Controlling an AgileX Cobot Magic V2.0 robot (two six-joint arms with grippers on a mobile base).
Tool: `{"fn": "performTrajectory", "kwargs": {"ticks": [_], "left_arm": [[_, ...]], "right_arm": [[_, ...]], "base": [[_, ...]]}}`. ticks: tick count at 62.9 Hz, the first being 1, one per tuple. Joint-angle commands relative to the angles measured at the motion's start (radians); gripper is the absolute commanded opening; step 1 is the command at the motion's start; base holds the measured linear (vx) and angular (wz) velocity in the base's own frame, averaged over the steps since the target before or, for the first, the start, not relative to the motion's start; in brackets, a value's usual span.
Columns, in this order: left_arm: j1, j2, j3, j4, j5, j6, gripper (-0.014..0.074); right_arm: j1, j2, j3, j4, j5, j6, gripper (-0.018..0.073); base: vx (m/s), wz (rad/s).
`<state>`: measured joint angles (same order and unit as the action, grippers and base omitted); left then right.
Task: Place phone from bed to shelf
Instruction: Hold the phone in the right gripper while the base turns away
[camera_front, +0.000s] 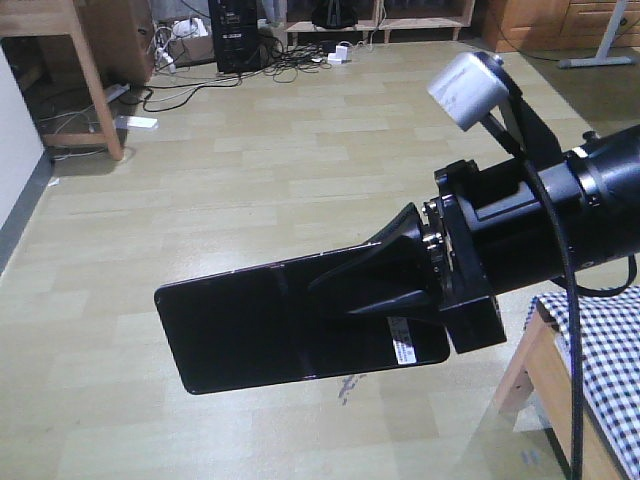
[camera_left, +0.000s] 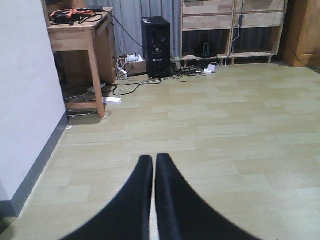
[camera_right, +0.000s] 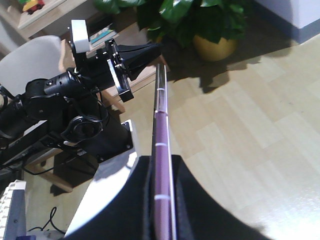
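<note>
Right tool (camera_front: 345, 285) clamped on phone (camera_front: 250, 335), which projects ahead of the tips, clear of bed (camera_front: 605, 350) and over floor (camera_front: 250, 150). Left tool (camera_left: 153, 159) pressed together, empty. Pickup done; shelf placement not yet done.

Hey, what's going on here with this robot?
The right gripper has its fingers shut on the phone and holds it on edge in the air over the floor, off the bed, whose corner shows nearby. The left gripper is shut and empty. The phone is not yet on any shelf.
</note>
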<state>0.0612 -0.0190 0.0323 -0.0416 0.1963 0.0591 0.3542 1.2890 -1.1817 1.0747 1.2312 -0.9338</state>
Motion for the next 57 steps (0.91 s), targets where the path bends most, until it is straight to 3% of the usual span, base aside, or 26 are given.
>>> {"fn": "performTrajectory", "kwargs": {"ticks": [1,57], "left_arm": [[0.000,-0.008,0.007,-0.009,-0.070,0.000,0.0001],[0.000,-0.008,0.007,-0.009,-0.070,0.000,0.0001]], "right_arm": [[-0.003,-0.027,-0.025,0.090,0.055,-0.005,-0.0002],[-0.003,-0.027,-0.025,0.090,0.055,-0.005,-0.0002]], "base": [[0.32,-0.10],[0.37,-0.02]]}}
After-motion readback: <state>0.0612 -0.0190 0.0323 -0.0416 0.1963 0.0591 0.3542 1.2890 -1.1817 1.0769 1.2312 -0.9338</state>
